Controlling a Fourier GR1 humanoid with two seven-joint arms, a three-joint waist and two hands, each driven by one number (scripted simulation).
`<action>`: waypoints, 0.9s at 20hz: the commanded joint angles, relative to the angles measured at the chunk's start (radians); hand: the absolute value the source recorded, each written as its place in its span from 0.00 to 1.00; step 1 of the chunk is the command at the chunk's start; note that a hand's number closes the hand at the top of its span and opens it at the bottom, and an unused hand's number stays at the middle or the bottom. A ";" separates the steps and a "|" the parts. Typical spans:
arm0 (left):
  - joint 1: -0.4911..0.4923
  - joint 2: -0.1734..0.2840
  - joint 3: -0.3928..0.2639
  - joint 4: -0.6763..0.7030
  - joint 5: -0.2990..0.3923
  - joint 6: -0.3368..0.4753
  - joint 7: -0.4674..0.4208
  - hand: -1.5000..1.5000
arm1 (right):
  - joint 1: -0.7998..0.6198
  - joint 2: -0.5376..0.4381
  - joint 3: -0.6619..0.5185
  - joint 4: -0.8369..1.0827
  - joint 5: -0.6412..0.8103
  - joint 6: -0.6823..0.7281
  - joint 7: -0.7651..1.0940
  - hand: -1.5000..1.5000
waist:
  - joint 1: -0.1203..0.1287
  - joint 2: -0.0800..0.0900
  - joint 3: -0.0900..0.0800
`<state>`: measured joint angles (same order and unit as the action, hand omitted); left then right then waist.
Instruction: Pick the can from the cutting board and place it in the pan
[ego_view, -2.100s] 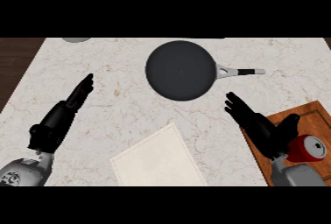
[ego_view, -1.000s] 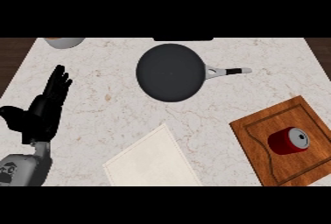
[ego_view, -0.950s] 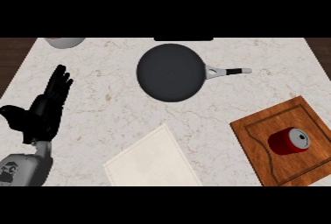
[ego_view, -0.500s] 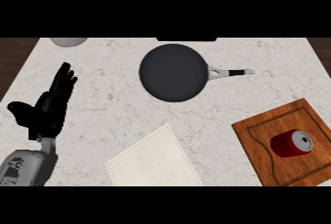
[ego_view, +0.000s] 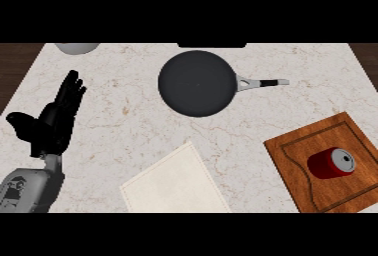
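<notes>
Far across the tabletop (ego_view: 133, 115) from the left hand (ego_view: 53, 122), which rests with fingers spread and straight: red can (ego_view: 331, 163) standing upright on the cutting board (ego_view: 295, 155), silver end up. Right hand out of view. Pan (ego_view: 197, 83) sits between, farther from the robot, well apart from both. Can likely light, rigid, smooth, prone to roll; best taken across its curved body, not the ends.

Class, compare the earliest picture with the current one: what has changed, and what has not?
The right hand, earlier over the cutting board beside the can, has withdrawn out of view without taking the can. The left hand has opened and turned palm-flat at the left. The can stays standing on the cutting board; the pan stays empty.
</notes>
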<state>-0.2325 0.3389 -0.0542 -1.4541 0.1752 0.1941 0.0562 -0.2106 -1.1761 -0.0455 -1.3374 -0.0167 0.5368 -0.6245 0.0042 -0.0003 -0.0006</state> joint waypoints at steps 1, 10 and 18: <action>0.017 -0.008 0.010 0.022 -0.013 -0.005 -0.035 0.50 | -0.016 0.020 0.038 -0.072 -0.037 0.123 -0.005 0.00 | -0.001 0.000 0.000; -0.030 -0.006 0.060 0.005 -0.012 -0.042 0.028 0.50 | 0.071 0.068 0.002 -0.194 0.047 0.100 0.166 0.00 | -0.005 -0.001 0.000; 0.054 -0.048 0.054 -0.029 -0.054 -0.059 -0.021 0.50 | 0.063 0.142 -0.023 -0.188 0.180 0.114 0.240 0.00 | -0.001 0.000 0.000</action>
<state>-0.2122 0.3004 -0.0067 -1.4739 0.1307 0.1518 0.0693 -0.1251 -1.0486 -0.0713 -1.5307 0.1061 0.6174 -0.4177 -0.0002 -0.0007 -0.0001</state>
